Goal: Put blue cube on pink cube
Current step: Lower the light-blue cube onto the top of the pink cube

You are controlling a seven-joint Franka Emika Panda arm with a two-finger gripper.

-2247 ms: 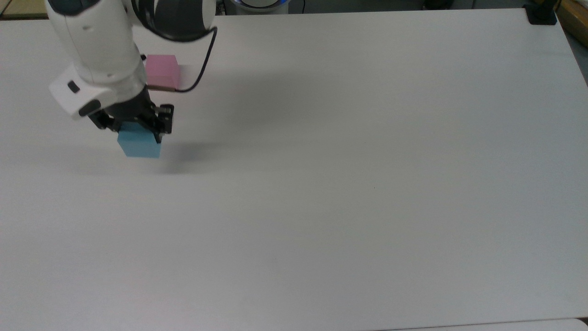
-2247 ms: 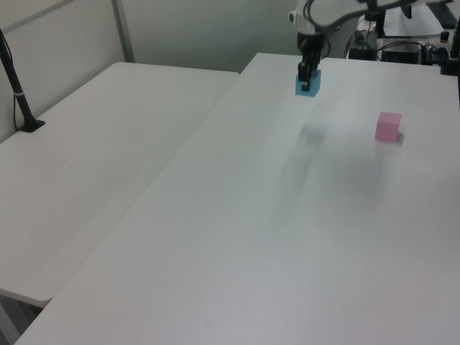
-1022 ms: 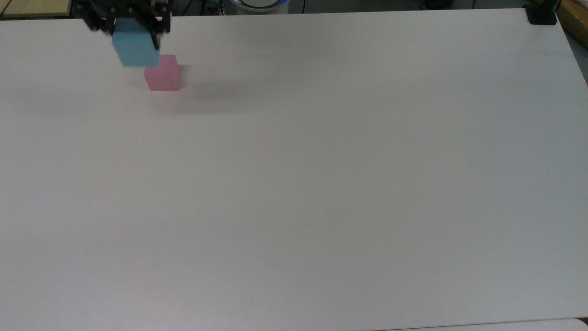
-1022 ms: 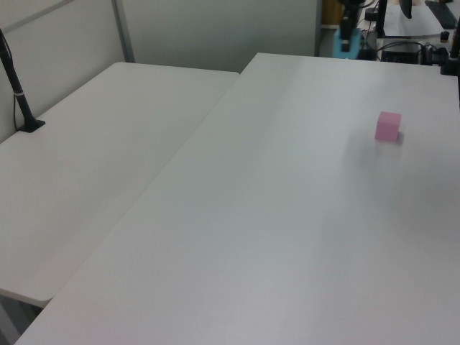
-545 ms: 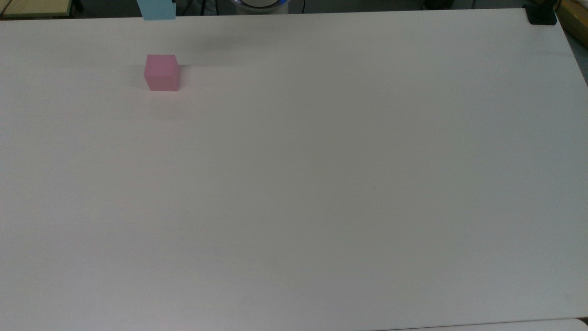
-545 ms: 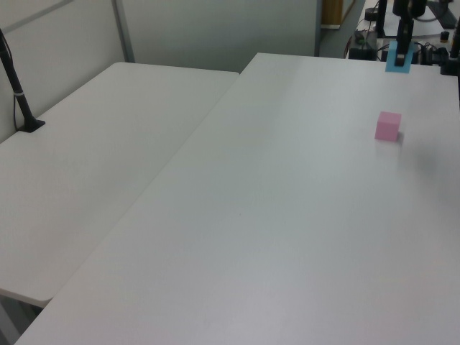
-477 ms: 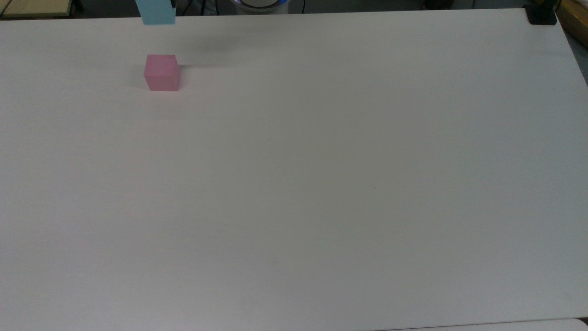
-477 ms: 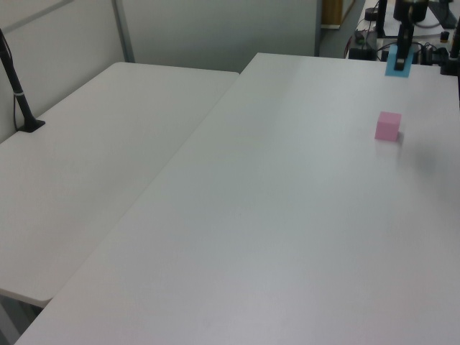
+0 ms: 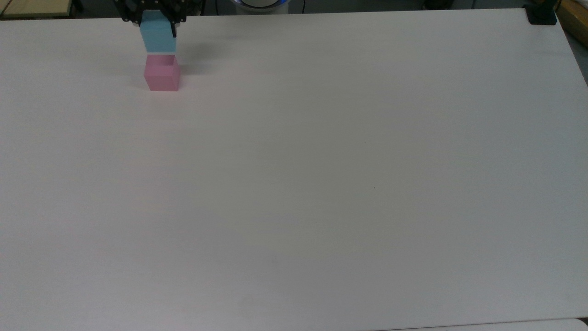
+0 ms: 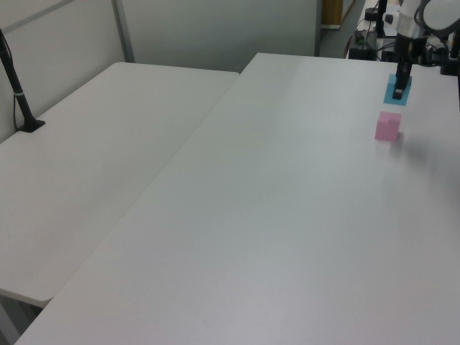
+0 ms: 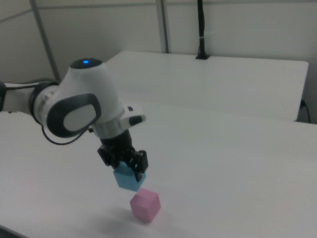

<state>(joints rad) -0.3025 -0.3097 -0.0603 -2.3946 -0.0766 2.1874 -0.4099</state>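
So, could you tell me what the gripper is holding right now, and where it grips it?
The gripper holds the blue cube, fingers clamped on its opposite sides near the top.

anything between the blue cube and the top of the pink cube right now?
Nothing visible. The gripper holds the blue cube just above the pink cube, whose top face is bare; in the right view only a small open gap separates them.

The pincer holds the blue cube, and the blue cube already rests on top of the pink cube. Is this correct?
Not quite. The pincer does hold the blue cube, but the cube does not rest on the pink cube yet. The right view shows it in the air, above the pink cube and a little toward the right view's left, with a gap between them.
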